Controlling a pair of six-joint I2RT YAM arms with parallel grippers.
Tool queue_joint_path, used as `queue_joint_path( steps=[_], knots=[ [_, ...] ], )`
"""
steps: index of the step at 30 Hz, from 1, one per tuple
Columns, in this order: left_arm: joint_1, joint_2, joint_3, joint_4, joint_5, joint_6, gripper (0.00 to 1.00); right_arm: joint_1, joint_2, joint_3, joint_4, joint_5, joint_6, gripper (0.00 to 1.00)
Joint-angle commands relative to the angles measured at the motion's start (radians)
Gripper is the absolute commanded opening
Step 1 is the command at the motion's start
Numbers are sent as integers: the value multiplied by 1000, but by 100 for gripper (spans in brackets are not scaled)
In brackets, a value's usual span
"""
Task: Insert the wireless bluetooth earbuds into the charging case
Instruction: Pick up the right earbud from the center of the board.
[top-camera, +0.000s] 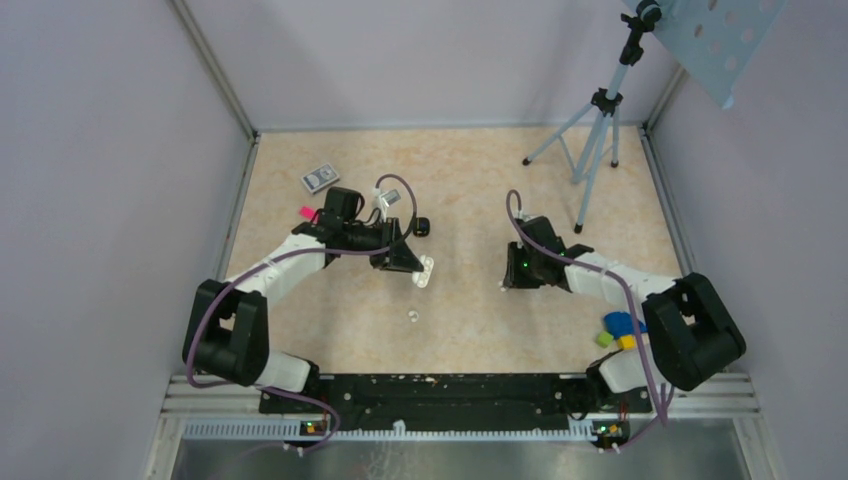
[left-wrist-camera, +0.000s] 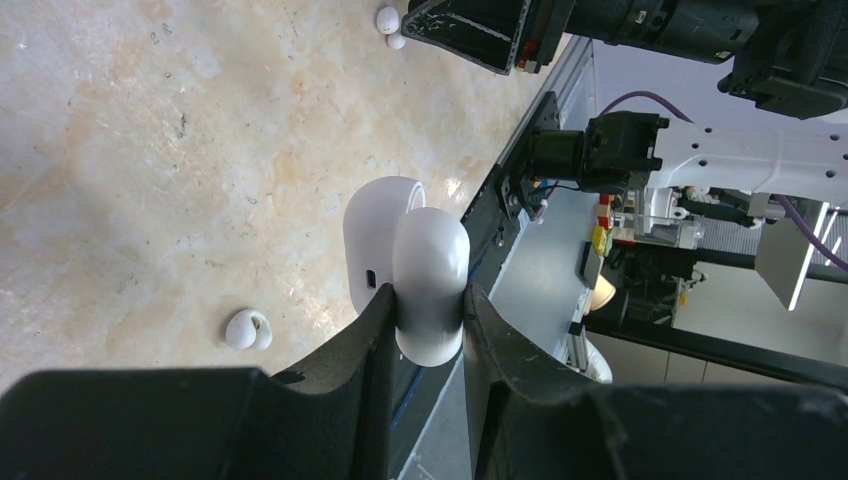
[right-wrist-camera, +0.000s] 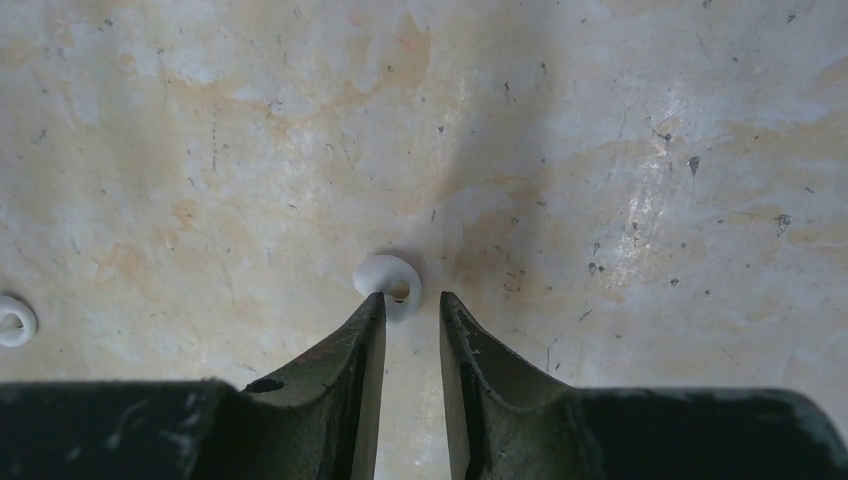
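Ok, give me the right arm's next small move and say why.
Probably nudge the right gripper sideways until the earbud sits centred between its fingertips. In the right wrist view the bud lies against one fingertip, off the middle of the narrow gap, so closing now might push it away. The left gripper holds the charging case, ready to receive it.

Open bench (top-camera: 470, 180) separates the two arms, with one loose earbud (top-camera: 412, 316) lying on it; a tripod (top-camera: 600, 100) stands far right.
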Motion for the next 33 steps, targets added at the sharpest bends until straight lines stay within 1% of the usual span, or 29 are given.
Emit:
queue_joint_path(
  steps=[1,6,17,18,20,22,23,27,30,33],
  knots=[
    [-1,-39,-10,17,10,5,0,5,14,20,18,9,-21,26],
    [0,-43,-11,17,9,5,0,5,26,10,26,20,-19,26],
    [-1,-63,-10,19,14,8,0,4,62,8,90,-61,-1,28],
    [-1,-64,-9,14,13,10,0,4,61,8,90,-63,-1,27],
    [0,-64,-8,9,12,14,0,4,56,8,89,-56,0,20],
    [-1,-64,-8,7,10,15,0,4,47,8,85,-54,0,10],
    [-1,-66,-10,7,7,15,0,4,44,10,81,-50,1,0],
    [0,-67,-10,14,0,6,0,5,17,34,48,-56,-5,0],
    [-1,-79,-21,64,27,-13,0,20,-63,53,32,-56,-1,0],
    [-1,-119,-55,172,27,-70,0,118,-167,95,7,83,1,0]
  ],
)
